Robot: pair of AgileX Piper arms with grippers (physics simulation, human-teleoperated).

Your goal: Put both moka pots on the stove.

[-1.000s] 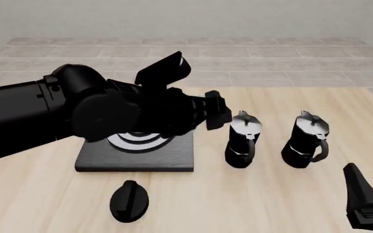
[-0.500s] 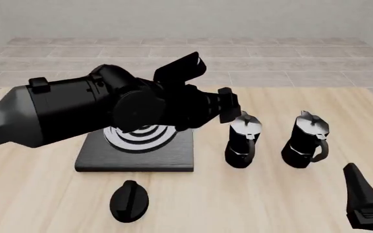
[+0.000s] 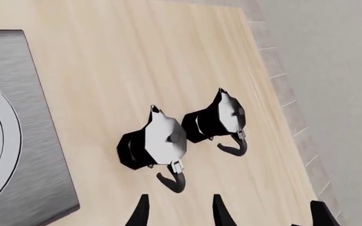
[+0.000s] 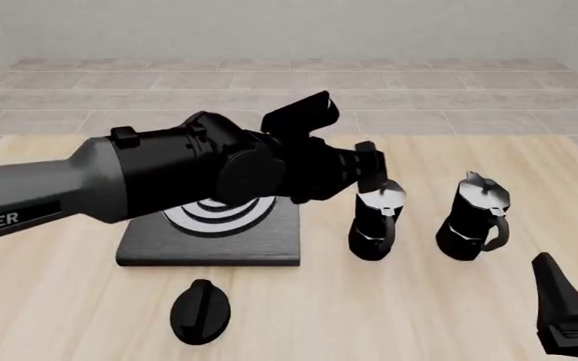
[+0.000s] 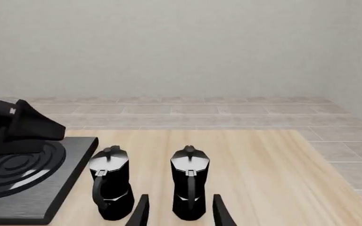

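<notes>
While both moka pots (image 4: pixel 375 223) (image 4: pixel 475 218) stand upright on the table (image 4: pixel 400 308) right of the stove (image 4: pixel 214 233), the left gripper (image 4: pixel 369 169), fingers parted and empty, hovers above the nearer pot.

My left arm (image 4: pixel 168 177) is blocking most of the stove (image 4: pixel 208 244) in the front view, rings mostly covered. The right gripper (image 4: pixel 570 304) is chopped off at the frame corner there, so I can't tell how its jaws stand.
</notes>
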